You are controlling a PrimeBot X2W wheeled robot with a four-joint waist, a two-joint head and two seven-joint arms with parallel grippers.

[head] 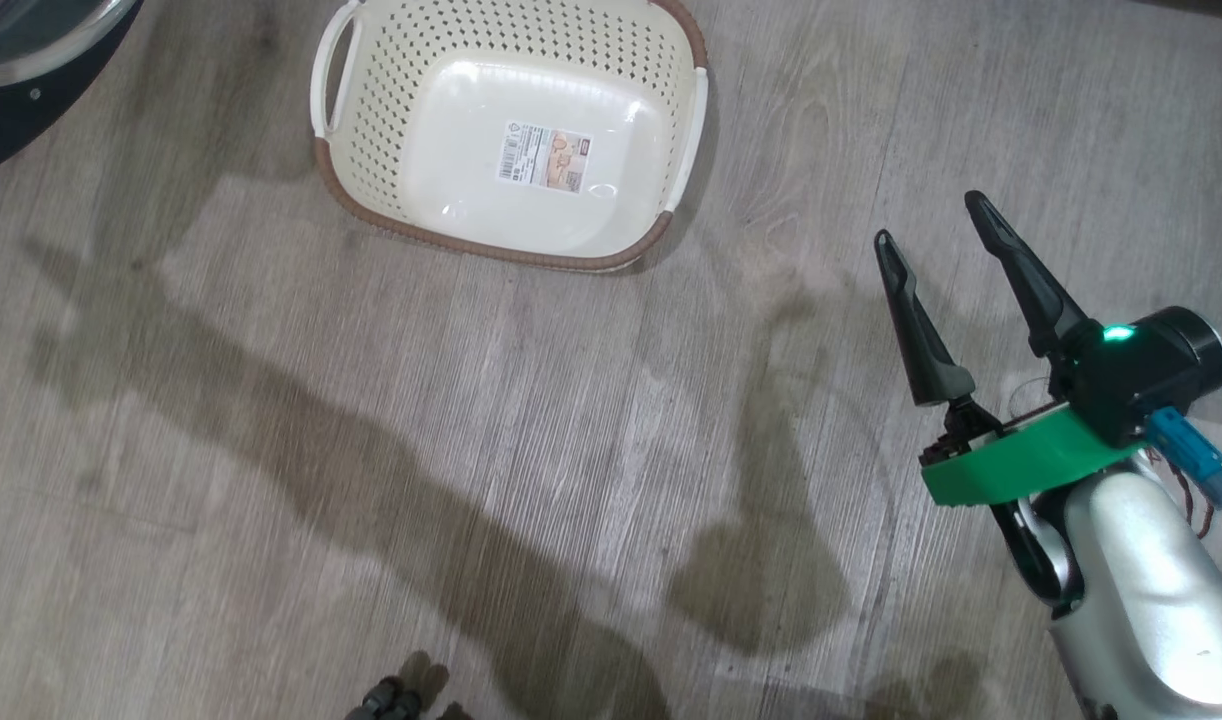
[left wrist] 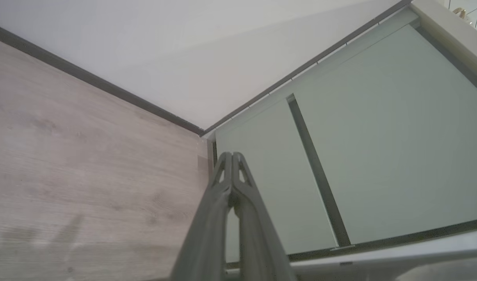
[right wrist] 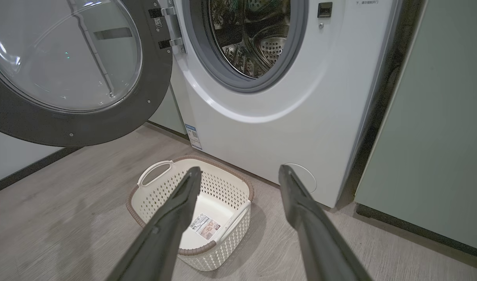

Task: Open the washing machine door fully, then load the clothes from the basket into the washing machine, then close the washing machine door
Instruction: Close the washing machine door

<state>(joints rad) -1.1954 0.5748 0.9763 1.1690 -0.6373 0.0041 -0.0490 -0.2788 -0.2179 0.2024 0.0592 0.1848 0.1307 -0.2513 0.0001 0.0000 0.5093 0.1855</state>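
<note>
The basket (head: pixel 371 190) stands on the floor at the top of the head view, with just the sticker on its bottom. The clothes are out of view. My right gripper (head: pixel 931 222) hovers open to the right of the basket, holding nothing. In the right wrist view the right gripper (right wrist: pixel 239 169) points at the basket (right wrist: pixel 230 234) and the washing machine (right wrist: pixel 285 128). The washing machine door (right wrist: pixel 105 128) is swung wide open to the left, baring the steel drum (right wrist: pixel 254 43). My left gripper (left wrist: pixel 231 157) is shut on nothing, pointing toward a floor corner.
Pale green cabinets (left wrist: pixel 379 136) meet a white wall (left wrist: pixel 184 50) with a dark skirting. Another green cabinet (right wrist: pixel 437 136) flanks the machine's right side. The door's black rim (head: pixel 11 120) juts in at the head view's top left. A small dark part (head: pixel 391 700) shows at the bottom edge.
</note>
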